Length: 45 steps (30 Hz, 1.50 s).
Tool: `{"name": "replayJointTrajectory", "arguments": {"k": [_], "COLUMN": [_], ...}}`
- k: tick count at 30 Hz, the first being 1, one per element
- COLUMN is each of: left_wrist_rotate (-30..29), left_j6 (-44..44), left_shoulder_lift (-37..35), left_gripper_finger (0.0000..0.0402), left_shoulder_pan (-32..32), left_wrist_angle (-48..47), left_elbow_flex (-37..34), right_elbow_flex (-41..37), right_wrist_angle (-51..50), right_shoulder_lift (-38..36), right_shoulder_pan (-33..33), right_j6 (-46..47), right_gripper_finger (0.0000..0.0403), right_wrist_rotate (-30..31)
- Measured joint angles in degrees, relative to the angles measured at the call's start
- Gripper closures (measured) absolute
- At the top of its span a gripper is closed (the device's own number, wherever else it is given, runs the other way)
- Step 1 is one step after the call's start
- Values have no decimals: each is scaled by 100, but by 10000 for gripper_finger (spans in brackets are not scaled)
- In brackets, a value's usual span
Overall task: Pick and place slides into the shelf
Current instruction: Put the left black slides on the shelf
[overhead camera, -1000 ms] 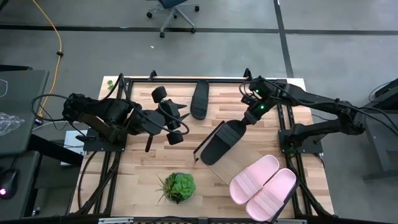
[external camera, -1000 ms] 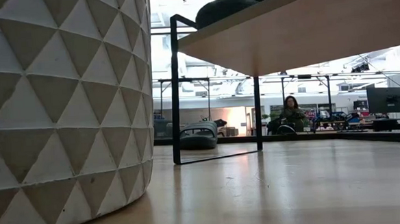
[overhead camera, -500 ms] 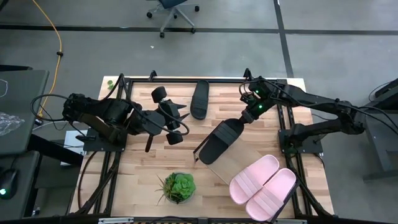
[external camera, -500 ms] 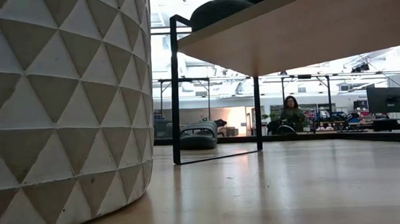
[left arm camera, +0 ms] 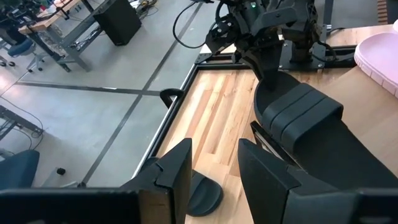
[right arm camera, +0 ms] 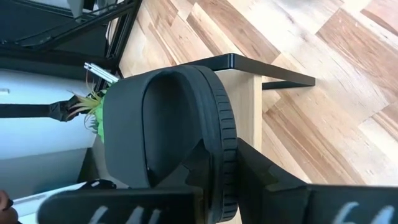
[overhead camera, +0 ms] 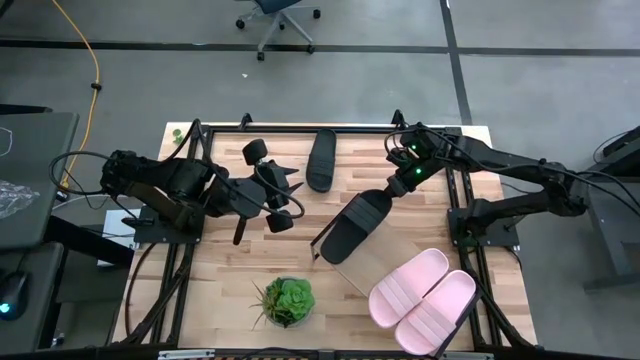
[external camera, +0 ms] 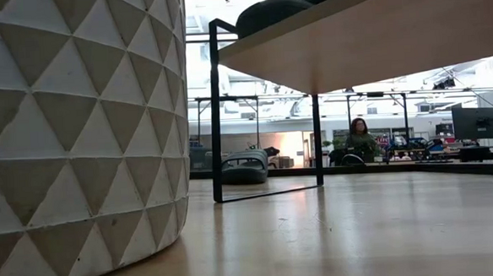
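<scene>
Right gripper (overhead camera: 392, 193): we find it at the toe end of one black slide (overhead camera: 357, 225), fingers closed on the toe rim; the right wrist view shows the rim pinched between the two dark fingers.
Held slide: it lies across the shelf's left end, heel toward the shelf's near-left corner. We cannot tell whether the sole is fully seated on the board.
Change over the last second: the slide has moved slightly toward that corner, and the gripper has followed it. The shift is small.
Meaning for the task: we judge the placing stroke nearly finished; release comes next.
Pink slides (overhead camera: 424, 298): both rest side by side at the shelf's near-right end, touching each other.
Second black slide (overhead camera: 321, 159): it lies on the tabletop (overhead camera: 215, 285) at the far edge, well apart from the shelf, not yet shelved.
Left gripper (overhead camera: 283, 200): it waits over the left half of the table, fingers partly open, holding nothing.
Potted plant (overhead camera: 287, 300): it stands near the front edge, just left of the shelf.
Progress: we count two slides shelved, one arriving, one remaining.
</scene>
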Motion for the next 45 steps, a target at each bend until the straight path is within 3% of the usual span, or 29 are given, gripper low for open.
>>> {"name": "replayJointTrajectory", "arguments": {"k": [27,45], "left_wrist_rotate": [-24,-22], "left_j6": [109,155], "left_shoulder_lift": [4,4], "left_gripper_finger": [284,284], "left_shoulder_pan": [0,0], "left_wrist_angle": [-142,-144], "left_elbow_flex": [0,0], "right_elbow_flex": [0,0], "right_wrist_angle": [-23,70], "right_shoulder_lift": [-373,-78], "right_shoulder_pan": [295,294], "right_j6": [769,737], "right_gripper_finger": [373,373], "right_wrist_rotate": [753,758]}}
